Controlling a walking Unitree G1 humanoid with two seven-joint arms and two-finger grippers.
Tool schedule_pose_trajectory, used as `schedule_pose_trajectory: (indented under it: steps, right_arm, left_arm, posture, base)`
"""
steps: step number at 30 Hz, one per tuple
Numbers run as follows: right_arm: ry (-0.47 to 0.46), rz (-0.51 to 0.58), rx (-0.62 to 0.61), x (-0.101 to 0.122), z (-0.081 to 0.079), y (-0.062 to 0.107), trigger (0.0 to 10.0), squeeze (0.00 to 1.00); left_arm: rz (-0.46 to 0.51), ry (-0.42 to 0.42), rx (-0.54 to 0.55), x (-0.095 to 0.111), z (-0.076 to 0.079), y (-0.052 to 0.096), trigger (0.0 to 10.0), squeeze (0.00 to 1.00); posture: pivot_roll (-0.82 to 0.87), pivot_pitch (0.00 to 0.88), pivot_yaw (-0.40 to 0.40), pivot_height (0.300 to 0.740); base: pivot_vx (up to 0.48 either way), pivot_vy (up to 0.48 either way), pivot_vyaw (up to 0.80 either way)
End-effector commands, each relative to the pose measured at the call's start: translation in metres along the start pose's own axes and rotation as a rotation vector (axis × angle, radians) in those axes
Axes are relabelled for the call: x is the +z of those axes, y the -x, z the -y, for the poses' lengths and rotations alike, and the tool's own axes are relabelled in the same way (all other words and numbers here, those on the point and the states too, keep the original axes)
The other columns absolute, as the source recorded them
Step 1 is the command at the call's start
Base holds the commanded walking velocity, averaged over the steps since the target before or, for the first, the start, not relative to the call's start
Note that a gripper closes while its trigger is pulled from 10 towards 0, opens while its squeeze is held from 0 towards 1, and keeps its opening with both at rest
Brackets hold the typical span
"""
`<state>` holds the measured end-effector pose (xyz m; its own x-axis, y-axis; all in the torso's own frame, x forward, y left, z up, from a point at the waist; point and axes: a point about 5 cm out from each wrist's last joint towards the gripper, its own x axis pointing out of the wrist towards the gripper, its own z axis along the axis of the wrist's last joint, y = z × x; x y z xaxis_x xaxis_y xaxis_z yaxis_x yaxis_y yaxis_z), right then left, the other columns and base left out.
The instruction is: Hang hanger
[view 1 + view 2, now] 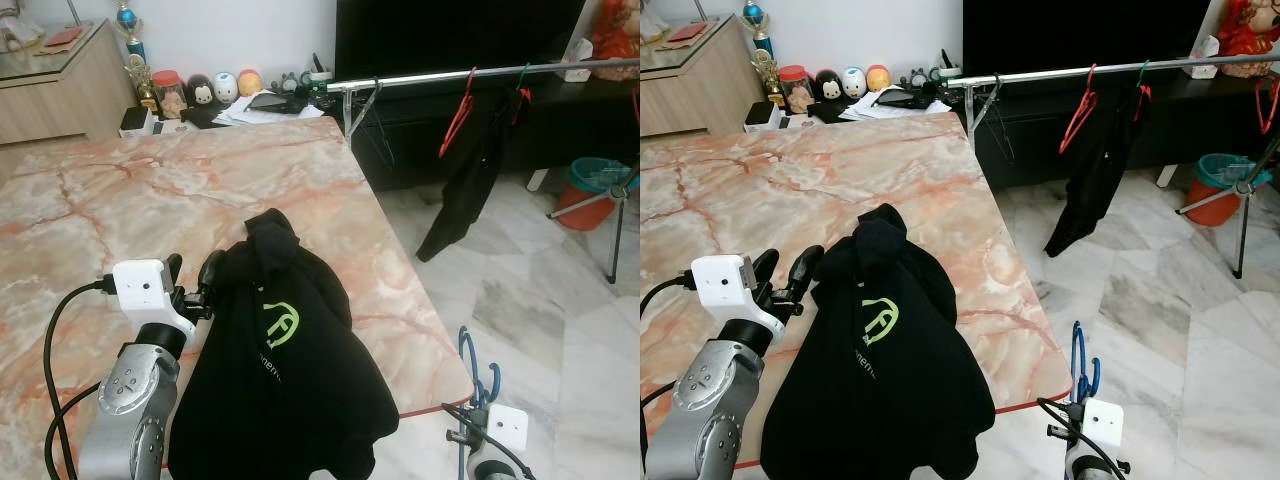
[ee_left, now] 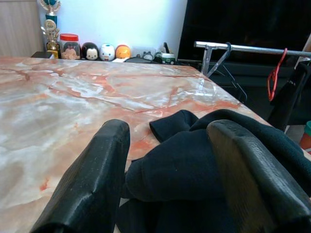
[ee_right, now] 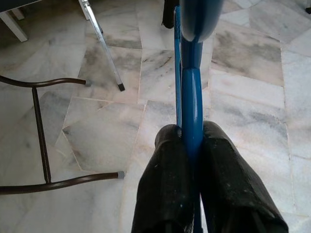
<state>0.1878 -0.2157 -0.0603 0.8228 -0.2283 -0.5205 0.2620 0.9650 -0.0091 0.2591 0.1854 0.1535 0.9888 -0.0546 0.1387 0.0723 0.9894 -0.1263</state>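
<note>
A: Hung yet?
B: No. The right gripper (image 3: 192, 145) pinches the blue hanger (image 1: 1081, 372) low, near right, off the table (image 1: 150, 190).
A: The rail (image 1: 470, 72)?
B: Far right. Left gripper (image 2: 170, 165) gapes beside the black shirt (image 1: 285, 360).

the left arm (image 1: 125, 410) reaches forward over the table edge, its wrist level, and the left gripper (image 1: 193, 283) has its two black fingers (image 2: 90, 184) spread wide apart, touching the black garment (image 1: 280, 370). the right arm (image 1: 1087, 462) sits low at the robot's right side, and the right gripper (image 3: 194, 160) points down at a slant, fingers pinched tight on the blue hanger (image 3: 190, 97).
</note>
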Motion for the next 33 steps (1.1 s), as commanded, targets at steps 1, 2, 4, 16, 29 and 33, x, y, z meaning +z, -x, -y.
schedule_pose_trajectory:
  steps: [1, 2, 4, 16, 29, 33]
  right_arm:
    - [-0.007, 0.025, 0.009, 0.0058, -0.0052, -0.0028, 10.0, 0.00]
    - [-0.007, 0.025, 0.009, 0.0058, -0.0052, -0.0028, 10.0, 0.00]
    - [-0.008, 0.024, 0.009, 0.0053, -0.0054, -0.0025, 10.0, 0.00]
    - [-0.007, 0.024, 0.012, 0.0028, -0.0075, -0.0007, 10.0, 0.00]
    - [-0.007, 0.037, 0.011, 0.0083, -0.0079, -0.0038, 10.0, 0.00]
    - [-0.008, 0.035, 0.012, 0.0082, -0.0086, -0.0039, 10.0, 0.00]
  left_arm:
    - [-0.008, -0.010, 0.004, -0.0022, -0.0008, -0.0007, 10.0, 0.00]
    - [-0.008, -0.010, 0.004, -0.0022, -0.0008, -0.0007, 10.0, 0.00]
    - [-0.006, -0.011, 0.003, -0.0019, -0.0008, -0.0010, 10.0, 0.00]
    - [-0.005, -0.013, 0.003, -0.0015, -0.0005, -0.0017, 10.0, 0.00]
    - [-0.004, -0.017, 0.002, -0.0011, -0.0001, -0.0030, 10.0, 0.00]
    - [-0.003, -0.018, 0.004, -0.0010, -0.0004, -0.0028, 10.0, 0.00]
  posture:
    - [-0.12, 0.000, 0.026, 0.740]
    - [-0.12, 0.000, 0.026, 0.740]
    - [-0.12, 0.000, 0.026, 0.740]
    - [-0.12, 0.000, 0.024, 0.740]
    - [-0.12, 0.000, 0.022, 0.740]
    - [-0.11, 0.000, 0.022, 0.740]
  base:
    - [-0.270, 0.000, 0.00]
    - [-0.270, 0.000, 0.00]
    - [-0.272, 0.000, 0.00]
    - [-0.263, 0.000, 0.00]
    - [-0.254, 0.000, 0.00]
    - [-0.254, 0.000, 0.00]
